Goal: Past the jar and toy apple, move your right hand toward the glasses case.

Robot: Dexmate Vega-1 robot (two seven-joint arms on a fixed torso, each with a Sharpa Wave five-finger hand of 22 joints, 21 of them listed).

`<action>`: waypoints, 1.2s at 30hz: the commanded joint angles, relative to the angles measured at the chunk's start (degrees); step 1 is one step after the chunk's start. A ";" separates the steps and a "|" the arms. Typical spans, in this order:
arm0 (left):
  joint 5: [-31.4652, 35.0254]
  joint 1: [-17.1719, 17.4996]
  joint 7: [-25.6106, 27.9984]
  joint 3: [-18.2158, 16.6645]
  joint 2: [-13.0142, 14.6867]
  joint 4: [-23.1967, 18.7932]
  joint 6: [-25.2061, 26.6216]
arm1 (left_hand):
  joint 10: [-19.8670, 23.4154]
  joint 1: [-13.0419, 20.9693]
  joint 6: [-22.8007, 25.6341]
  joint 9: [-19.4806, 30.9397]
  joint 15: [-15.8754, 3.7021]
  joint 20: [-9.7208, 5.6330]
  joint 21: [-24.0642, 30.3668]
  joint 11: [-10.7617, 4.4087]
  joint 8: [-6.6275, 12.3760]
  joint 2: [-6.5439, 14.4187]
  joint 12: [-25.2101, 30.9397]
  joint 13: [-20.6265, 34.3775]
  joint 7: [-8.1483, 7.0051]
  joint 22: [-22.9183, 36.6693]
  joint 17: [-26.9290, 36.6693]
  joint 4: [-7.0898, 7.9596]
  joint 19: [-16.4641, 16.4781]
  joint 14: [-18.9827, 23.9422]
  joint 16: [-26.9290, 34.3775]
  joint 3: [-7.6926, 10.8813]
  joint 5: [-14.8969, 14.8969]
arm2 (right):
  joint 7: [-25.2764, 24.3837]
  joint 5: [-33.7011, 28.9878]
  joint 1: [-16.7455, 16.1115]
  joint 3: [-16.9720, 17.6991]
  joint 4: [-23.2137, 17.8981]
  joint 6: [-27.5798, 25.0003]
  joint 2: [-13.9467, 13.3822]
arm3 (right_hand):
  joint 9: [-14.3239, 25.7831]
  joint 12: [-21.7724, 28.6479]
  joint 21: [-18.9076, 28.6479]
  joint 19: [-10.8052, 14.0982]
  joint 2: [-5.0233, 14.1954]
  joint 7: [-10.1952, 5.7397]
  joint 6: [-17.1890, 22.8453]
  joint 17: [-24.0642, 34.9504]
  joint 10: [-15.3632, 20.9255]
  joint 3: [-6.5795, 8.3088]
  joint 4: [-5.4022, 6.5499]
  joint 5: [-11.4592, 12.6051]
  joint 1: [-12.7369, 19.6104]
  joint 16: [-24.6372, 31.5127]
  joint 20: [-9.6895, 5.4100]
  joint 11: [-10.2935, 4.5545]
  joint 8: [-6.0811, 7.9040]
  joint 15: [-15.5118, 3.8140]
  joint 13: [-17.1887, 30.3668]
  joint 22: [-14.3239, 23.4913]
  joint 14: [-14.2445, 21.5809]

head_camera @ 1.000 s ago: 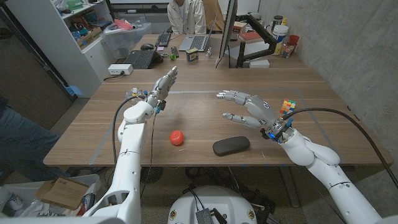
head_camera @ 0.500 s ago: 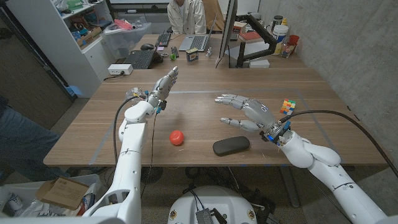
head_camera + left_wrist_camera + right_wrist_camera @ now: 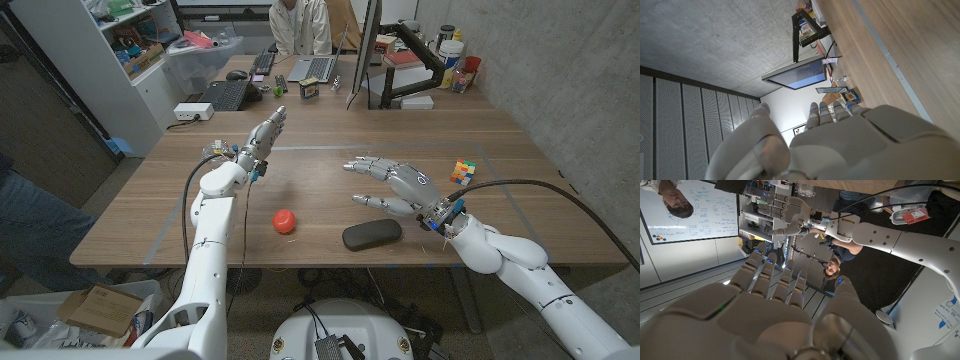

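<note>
The right hand (image 3: 395, 183) hovers empty, fingers spread, high above the table, behind the dark oval glasses case (image 3: 372, 234) lying near the wooden bench's (image 3: 520, 190) front edge, beside a red toy apple (image 3: 285, 221); left hand (image 3: 262, 137) raised, fingers released

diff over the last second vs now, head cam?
Right hand, open and holding nothing, drifted toward the robot's left and nearer the glasses case, uncovering the colour cube. Left hand, toy apple and case stayed put.
</note>
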 commanded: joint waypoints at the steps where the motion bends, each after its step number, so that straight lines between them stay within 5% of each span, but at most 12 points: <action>1: -0.25 -0.28 -0.34 -0.30 0.16 0.63 -0.18 | -0.46 0.21 -0.21 0.26 0.08 0.39 0.11 0.20 0.28 0.74 0.05 0.12 0.30 0.28 0.32 0.01 -0.35 -0.55 0.28 -0.07 -0.15 | -0.71 -0.29 -0.32 -2.82 -0.90 -3.22 -2.69 | 0.15 -0.04 -0.23 0.28 -0.30 -0.05 0.07 0.30 0.26 -0.05 -0.18 0.38 -0.03 -0.09 0.18 -0.08 0.15 -0.19 0.18 0.19 0.13; 14: -0.21 -0.31 -0.51 -0.42 0.29 0.60 -0.19 | -0.46 0.23 -0.19 0.26 0.09 0.40 0.08 0.21 0.29 0.79 0.07 0.13 0.32 0.29 0.32 0.01 -0.50 -0.60 0.30 -0.18 -0.18 | -1.31 -0.87 0.11 -4.97 -0.76 -5.99 -4.23 | 0.14 -0.08 -0.26 0.11 0.21 -0.66 1.19 0.30 0.33 0.33 -0.36 0.64 0.49 -0.13 0.44 -1.28 0.60 -0.35 0.20 0.21 -0.03; 36: 0.10 -0.11 -0.13 -0.25 0.10 0.02 0.10 | -0.47 0.28 -0.25 0.26 0.08 0.34 0.08 0.07 0.27 0.90 0.11 0.13 0.26 0.29 0.32 -0.01 -0.65 -0.67 0.33 -0.34 -0.23 | 0.55 0.35 0.23 -6.67 -0.54 -7.35 -6.91 | 0.13 -0.09 -0.34 -0.22 0.40 -0.77 1.46 0.29 0.43 0.56 -0.57 0.82 0.90 -0.13 0.74 -1.29 0.62 -0.62 0.20 0.22 -0.04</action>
